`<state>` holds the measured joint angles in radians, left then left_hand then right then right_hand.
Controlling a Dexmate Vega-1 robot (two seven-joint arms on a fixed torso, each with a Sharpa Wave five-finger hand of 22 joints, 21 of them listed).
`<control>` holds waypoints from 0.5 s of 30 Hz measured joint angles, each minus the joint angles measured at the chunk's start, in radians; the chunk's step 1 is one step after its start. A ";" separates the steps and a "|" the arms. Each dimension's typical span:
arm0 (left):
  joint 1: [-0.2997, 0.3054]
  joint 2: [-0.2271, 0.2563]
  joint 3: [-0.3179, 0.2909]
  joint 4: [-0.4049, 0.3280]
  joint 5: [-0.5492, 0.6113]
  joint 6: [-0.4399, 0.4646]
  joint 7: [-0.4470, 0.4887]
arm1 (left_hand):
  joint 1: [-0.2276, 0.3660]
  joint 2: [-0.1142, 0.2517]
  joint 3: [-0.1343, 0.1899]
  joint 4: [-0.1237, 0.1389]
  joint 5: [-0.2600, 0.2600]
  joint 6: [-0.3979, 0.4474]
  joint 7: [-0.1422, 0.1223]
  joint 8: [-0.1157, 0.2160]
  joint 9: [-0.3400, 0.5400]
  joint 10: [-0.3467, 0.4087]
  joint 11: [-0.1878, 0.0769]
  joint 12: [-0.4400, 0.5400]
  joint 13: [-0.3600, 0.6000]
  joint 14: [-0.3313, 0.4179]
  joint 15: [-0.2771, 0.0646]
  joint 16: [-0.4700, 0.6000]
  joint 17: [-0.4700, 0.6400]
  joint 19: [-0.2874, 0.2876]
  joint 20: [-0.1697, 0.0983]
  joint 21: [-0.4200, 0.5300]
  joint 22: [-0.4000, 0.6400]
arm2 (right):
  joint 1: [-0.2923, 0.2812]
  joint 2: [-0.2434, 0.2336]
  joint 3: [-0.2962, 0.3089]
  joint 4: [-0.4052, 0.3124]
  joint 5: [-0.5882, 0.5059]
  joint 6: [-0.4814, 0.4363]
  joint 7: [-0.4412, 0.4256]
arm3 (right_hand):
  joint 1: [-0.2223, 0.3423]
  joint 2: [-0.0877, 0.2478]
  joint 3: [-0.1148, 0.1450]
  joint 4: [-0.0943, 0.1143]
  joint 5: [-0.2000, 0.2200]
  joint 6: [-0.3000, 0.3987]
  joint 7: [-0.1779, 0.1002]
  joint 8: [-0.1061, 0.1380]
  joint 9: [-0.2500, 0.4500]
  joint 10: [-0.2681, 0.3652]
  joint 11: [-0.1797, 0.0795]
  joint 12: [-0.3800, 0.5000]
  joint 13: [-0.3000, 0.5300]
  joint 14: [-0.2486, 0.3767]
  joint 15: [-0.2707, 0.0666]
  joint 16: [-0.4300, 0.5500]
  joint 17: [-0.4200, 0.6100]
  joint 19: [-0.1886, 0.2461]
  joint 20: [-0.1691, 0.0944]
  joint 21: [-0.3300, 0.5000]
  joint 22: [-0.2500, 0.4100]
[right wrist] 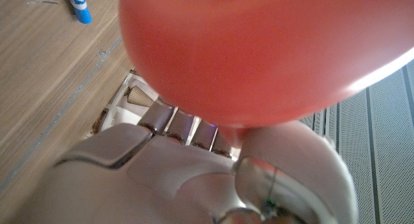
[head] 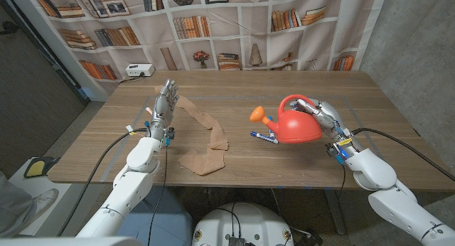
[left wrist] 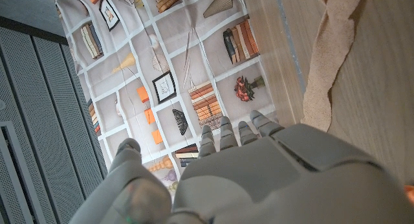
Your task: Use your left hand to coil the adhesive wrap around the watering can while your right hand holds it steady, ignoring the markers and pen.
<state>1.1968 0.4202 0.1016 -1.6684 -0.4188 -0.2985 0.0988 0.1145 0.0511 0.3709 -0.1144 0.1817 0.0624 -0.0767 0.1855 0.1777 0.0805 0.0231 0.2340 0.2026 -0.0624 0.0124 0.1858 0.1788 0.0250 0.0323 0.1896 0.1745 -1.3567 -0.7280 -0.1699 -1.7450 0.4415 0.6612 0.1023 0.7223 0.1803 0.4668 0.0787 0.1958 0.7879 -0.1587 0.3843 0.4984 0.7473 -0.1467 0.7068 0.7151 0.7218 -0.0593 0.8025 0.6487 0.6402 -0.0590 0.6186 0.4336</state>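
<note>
Head view shows my right hand (head: pixel 328 118) wrapped around the back of the red watering can (head: pixel 297 125), which is held up above the desk (head: pixel 370 89) with its orange spout pointing toward my left and blue markers (head: pixel 264 137) just beside its base. My left hand (head: pixel 163 104) stands upright with fingers spread, holding nothing. Beside it, the tan adhesive wrap (head: pixel 206 136) trails loosely across the wood.

My left hand (head: pixel 163 109) stood on its edge, palm upright, fingers (head: pixel 168 89) straight, close together and gripping nothing, the forearm reaching in from the lower left corner. My right hand (head: pixel 328 119) was curled around the watering can (head: pixel 297 125), its arm bent in from the lower right.
</note>
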 measured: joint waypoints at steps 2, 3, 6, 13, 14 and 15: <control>0.000 0.002 -0.003 0.000 0.001 -0.001 0.004 | 0.000 0.000 0.000 0.000 0.000 0.000 0.000 0.000 0.002 0.000 0.000 0.000 0.000 0.000 0.000 0.000 0.000 -0.003 0.002 0.000 0.000 | 0.002 0.002 -0.001 0.002 -0.003 0.000 -0.003 | 0.000 0.000 0.000 0.000 0.000 0.000 0.000 0.000 0.000 0.002 0.002 0.000 0.000 0.000 0.000 -0.003 0.000 0.000 0.000 0.000 0.000; 0.000 0.004 -0.005 0.000 0.002 -0.003 0.007 | 0.000 0.000 0.000 0.000 0.000 0.000 0.000 0.000 0.002 0.000 0.000 0.000 0.000 0.000 0.000 0.000 0.000 -0.004 0.004 0.000 0.000 | 0.002 0.002 -0.001 0.002 -0.003 0.000 -0.004 | 0.000 0.000 0.000 0.000 0.000 0.000 0.000 0.000 0.000 0.004 0.004 0.000 0.000 0.000 0.000 -0.005 0.000 0.000 0.000 0.000 -0.001; -0.001 0.005 -0.008 0.001 0.003 -0.006 0.012 | 0.000 0.000 0.000 0.000 0.000 0.000 0.000 0.000 0.002 0.000 0.000 0.000 0.000 0.000 0.000 0.000 0.000 -0.004 0.004 0.000 0.000 | 0.005 0.004 -0.002 0.005 -0.005 0.000 -0.007 | 0.000 0.000 0.003 -0.003 0.000 0.004 -0.004 -0.004 0.000 0.004 0.004 0.000 -0.002 0.000 0.000 -0.006 0.001 -0.003 -0.003 0.000 -0.003; -0.007 0.012 -0.023 0.008 0.006 -0.016 0.027 | 0.000 0.000 0.000 0.000 0.000 0.000 0.000 0.000 0.002 0.000 0.000 0.000 0.000 0.000 0.000 0.000 0.000 -0.004 0.004 0.000 0.000 | 0.016 0.008 -0.012 0.009 -0.013 -0.006 -0.010 | -0.005 -0.005 0.008 0.000 0.000 0.006 -0.005 -0.004 0.000 0.005 0.005 0.000 0.000 0.004 -0.004 -0.009 0.009 -0.003 -0.003 0.008 -0.003; -0.008 0.013 -0.025 0.008 0.007 -0.017 0.030 | 0.000 0.000 0.000 0.000 0.000 0.000 0.000 0.000 0.002 0.000 0.000 0.000 0.000 0.000 0.000 0.000 0.000 -0.004 0.004 0.000 0.000 | 0.018 0.008 -0.013 0.009 -0.014 -0.006 -0.011 | -0.005 -0.005 0.008 0.000 0.000 0.006 -0.005 -0.004 0.000 0.005 0.005 0.000 0.000 0.004 -0.004 -0.009 0.009 -0.003 -0.003 0.008 -0.003; -0.009 0.014 -0.026 0.008 0.007 -0.017 0.032 | 0.000 0.000 0.000 0.000 0.000 0.000 0.000 0.000 0.002 0.000 0.000 0.000 0.000 0.000 0.000 0.000 0.000 -0.004 0.004 0.000 0.000 | 0.019 0.008 -0.014 0.009 -0.015 -0.007 -0.012 | -0.005 -0.005 0.008 0.000 0.000 0.006 -0.005 -0.004 0.000 0.005 0.005 0.000 0.001 0.004 -0.004 -0.009 0.010 -0.003 -0.003 0.008 -0.003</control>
<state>1.1877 0.4347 0.0754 -1.6602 -0.4118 -0.3152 0.1307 0.1145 0.0511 0.3708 -0.1143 0.1817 0.0624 -0.0767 0.1856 0.1794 0.0804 0.0232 0.2339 0.2025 -0.0624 0.0124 0.1858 0.1789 0.0213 0.0359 0.1896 0.1745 -1.3381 -0.7195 -0.1842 -1.7356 0.4267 0.6540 0.0904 0.7169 0.1749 0.4751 0.0787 0.1955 0.7934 -0.1641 0.3806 0.4986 0.7520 -0.1421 0.7068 0.7158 0.7257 -0.0631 0.7931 0.6584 0.6368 -0.0624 0.6265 0.4310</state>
